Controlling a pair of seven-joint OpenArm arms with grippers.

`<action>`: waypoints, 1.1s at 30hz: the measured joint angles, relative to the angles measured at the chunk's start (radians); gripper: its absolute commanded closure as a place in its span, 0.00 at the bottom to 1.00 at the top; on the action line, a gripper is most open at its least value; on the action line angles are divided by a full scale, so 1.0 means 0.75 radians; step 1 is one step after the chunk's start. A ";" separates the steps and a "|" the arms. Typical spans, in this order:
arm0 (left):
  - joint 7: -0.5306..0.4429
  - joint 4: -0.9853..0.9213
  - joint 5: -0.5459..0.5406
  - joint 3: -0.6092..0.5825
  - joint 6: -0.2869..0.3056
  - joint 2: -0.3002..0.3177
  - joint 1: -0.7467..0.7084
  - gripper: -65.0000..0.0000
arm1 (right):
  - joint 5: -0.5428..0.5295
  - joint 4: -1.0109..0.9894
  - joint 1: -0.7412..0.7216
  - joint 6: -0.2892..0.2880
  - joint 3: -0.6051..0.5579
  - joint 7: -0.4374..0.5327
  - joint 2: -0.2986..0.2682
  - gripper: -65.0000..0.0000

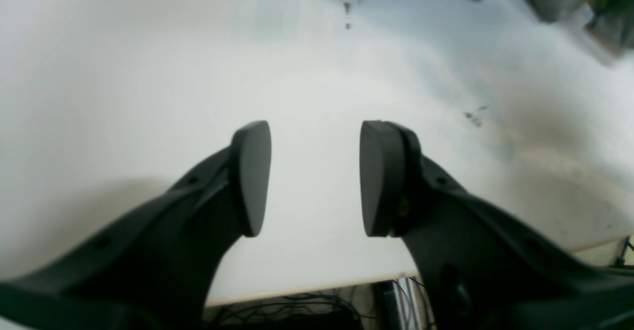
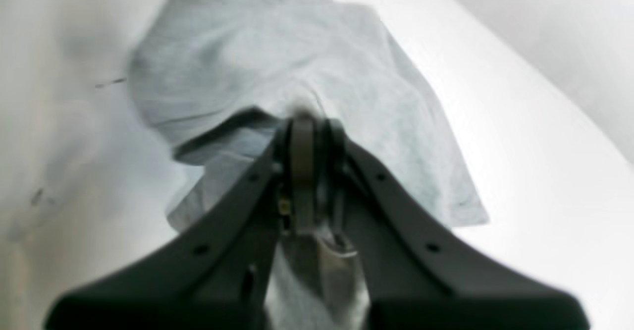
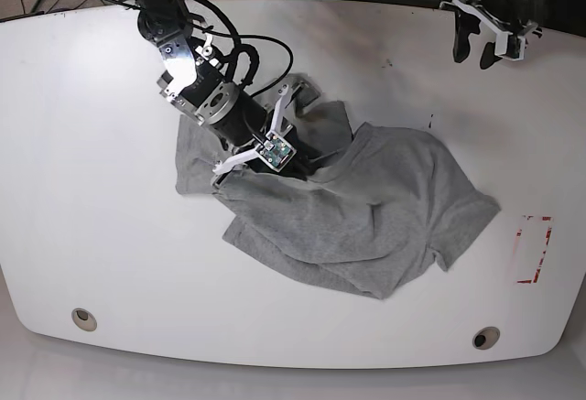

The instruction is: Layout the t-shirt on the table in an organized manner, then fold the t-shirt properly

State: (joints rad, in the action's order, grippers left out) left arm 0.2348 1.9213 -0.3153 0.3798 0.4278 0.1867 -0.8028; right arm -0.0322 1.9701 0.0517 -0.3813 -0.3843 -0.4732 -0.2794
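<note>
The right gripper (image 2: pixel 302 122) has its jaws pinched tight on a bunched fold of the shirt (image 3: pixel 366 212), the grey cloth puckering up at the fingertips and spilling away from them across the table (image 3: pixel 92 189). Seen from the base view, that grip sits near the upper left of the garment, with the arm leaning in low over the cloth and hiding part of it. The left gripper (image 1: pixel 314 179) is well apart from all this, up at the far edge of the table, its jaws standing part open with nothing between the pads (image 1: pixel 252 176) but bare white tabletop; only a strip of grey shows at the top of its own view. The shirt itself lies crumpled roughly mid-table, a little to the right of centre: one sleeve sticks out toward the red-marked rectangle (image 3: pixel 533 249), the body is twisted and folded over itself, and a loose flap trails off on the left. No lettering shows, so I cannot tell which face is up. By my reckoning the job is barely begun. The spreading is under way with one corner in hand, but nothing lies flat yet, the sleeves and hem are not squared, and every fold is still to come. The two grommet holes (image 3: pixel 83 318) near the front edge sit clear of the cloth.
</note>
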 measured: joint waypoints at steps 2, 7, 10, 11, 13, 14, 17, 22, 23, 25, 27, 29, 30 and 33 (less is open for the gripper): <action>0.006 0.000 -0.001 -0.023 0.003 0.012 0.011 0.58 | -0.003 0.000 0.006 -0.006 0.000 -0.006 -0.001 1.00; 0.001 0.002 -0.001 -0.059 -0.001 0.021 0.031 0.58 | 0.002 0.001 0.012 0.004 -0.001 -0.012 -0.001 1.00; 0.002 0.002 0.000 -0.093 -0.002 0.022 0.032 0.58 | 0.002 0.000 0.001 0.004 0.012 -0.012 0.009 1.00; 0.007 0.002 0.000 -0.107 -0.001 0.022 0.037 0.58 | 0.001 -0.001 -0.005 -0.004 0.033 -0.014 0.022 1.00; 0.010 0.002 0.000 -0.143 -0.001 0.020 0.052 0.58 | -0.001 -0.001 -0.035 -0.007 0.057 -0.015 0.031 1.00; 0.016 0.002 0.000 -0.162 -0.001 0.021 0.064 0.58 | -0.003 -0.002 -0.054 -0.007 0.070 -0.015 0.037 1.00; 0.042 0.002 -0.002 -0.223 -0.001 0.022 0.104 0.58 | -0.003 -0.002 -0.127 -0.005 0.092 -0.013 0.036 1.00; 0.131 0.002 -0.001 -0.338 0.000 0.021 0.159 0.58 | -0.003 -0.009 -0.225 -0.002 0.097 -0.011 0.016 1.00; 0.138 0.002 -0.001 -0.365 -0.002 0.022 0.167 0.58 | -0.003 -0.013 -0.240 -0.003 0.096 -0.012 0.014 1.00; 0.158 0.002 -0.001 -0.419 -0.001 0.022 0.191 0.58 | -0.003 -0.020 -0.268 -0.006 0.092 -0.013 0.014 1.00; 0.178 0.002 -0.001 -0.478 -0.001 0.022 0.227 0.58 | -0.004 -0.022 -0.297 -0.006 0.092 -0.013 0.015 1.00; 0.201 0.002 -0.001 -0.535 0.000 0.021 0.270 0.58 | -0.004 -0.024 -0.330 -0.006 0.091 -0.012 0.018 1.00; 0.218 0.002 -0.002 -0.561 0.000 0.022 0.289 0.58 | -0.008 -0.024 -0.342 -0.007 0.092 -0.011 0.018 1.00; 0.256 -0.001 -0.001 -0.623 -0.001 0.021 0.358 0.58 | -0.008 -0.028 -0.376 -0.006 0.092 -0.011 0.017 1.00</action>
State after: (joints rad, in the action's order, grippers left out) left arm 0.4271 1.9209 -0.3157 -0.0875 0.4274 0.2028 -0.5343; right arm -0.0380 1.9491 -0.2306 -0.3859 -0.3153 -0.4816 -0.2665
